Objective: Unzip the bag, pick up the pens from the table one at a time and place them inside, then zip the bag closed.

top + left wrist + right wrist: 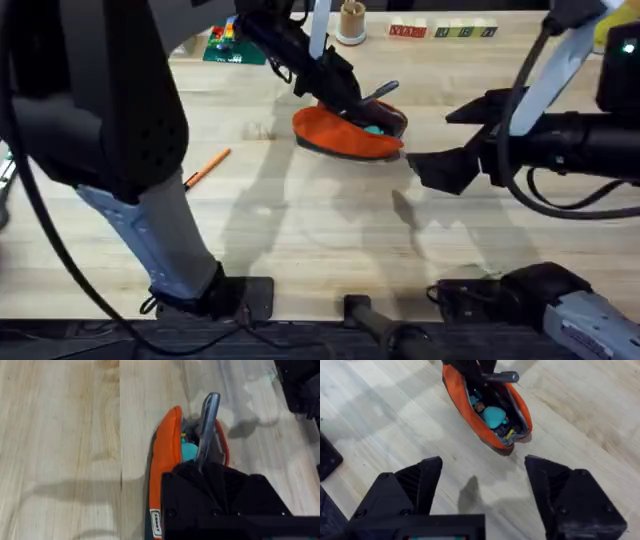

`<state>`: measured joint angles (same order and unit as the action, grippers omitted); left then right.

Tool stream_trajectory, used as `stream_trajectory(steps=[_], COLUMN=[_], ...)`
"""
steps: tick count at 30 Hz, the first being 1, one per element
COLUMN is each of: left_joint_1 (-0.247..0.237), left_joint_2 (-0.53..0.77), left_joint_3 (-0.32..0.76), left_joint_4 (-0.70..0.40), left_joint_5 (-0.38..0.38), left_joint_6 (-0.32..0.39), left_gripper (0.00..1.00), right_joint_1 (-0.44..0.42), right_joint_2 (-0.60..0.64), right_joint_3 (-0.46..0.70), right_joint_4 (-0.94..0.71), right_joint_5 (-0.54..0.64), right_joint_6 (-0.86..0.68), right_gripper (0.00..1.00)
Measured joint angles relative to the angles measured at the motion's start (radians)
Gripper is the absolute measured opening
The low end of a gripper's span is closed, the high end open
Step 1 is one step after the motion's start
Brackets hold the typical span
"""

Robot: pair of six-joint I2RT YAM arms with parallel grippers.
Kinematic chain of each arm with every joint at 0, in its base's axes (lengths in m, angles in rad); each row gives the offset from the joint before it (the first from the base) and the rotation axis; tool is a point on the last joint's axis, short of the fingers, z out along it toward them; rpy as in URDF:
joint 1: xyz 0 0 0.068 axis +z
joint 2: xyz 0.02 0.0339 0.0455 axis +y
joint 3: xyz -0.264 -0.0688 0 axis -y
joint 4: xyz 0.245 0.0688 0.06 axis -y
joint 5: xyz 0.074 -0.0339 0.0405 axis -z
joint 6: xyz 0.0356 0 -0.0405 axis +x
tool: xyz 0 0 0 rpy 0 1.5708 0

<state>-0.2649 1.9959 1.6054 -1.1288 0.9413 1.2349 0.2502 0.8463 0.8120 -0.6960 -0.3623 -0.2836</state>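
Bag (345,132) lies unzipped on the table (300,230), far of centre, mouth gaping, teal item inside (493,416). Left gripper (352,100) sits over the bag's mouth, clenched on the grey pen (209,422), whose free end pokes up and out past the opening. Right gripper (482,485) hangs released, fingers spread wide, just right of the bag and apart from it. Orange pen (206,167) rests on the table, well left of the bag.

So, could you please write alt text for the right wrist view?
An unzipped orange bag lies on the wooden table, showing small teal items inside. The left gripper holds a grey pen over its far end, and the open right gripper hovers nearby.
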Motion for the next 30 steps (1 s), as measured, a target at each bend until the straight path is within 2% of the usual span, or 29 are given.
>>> stream_trajectory(steps=[8, 30], left_joint_1=[0.000, 0.000], left_joint_2=[0.001, 0.001], left_joint_3=[0.000, 0.000], left_joint_4=[-0.004, -0.002], left_joint_5=[-0.050, -0.075], left_joint_6=[0.000, 0.000], left_gripper=[0.043, 0.044], right_joint_1=[0.000, 0.000], right_joint_2=[0.000, 0.000], right_joint_3=[0.000, 0.000], right_joint_4=[0.000, 0.000], right_joint_5=[0.000, 0.000], right_joint_6=[0.000, 0.000], right_gripper=[0.998, 0.998])
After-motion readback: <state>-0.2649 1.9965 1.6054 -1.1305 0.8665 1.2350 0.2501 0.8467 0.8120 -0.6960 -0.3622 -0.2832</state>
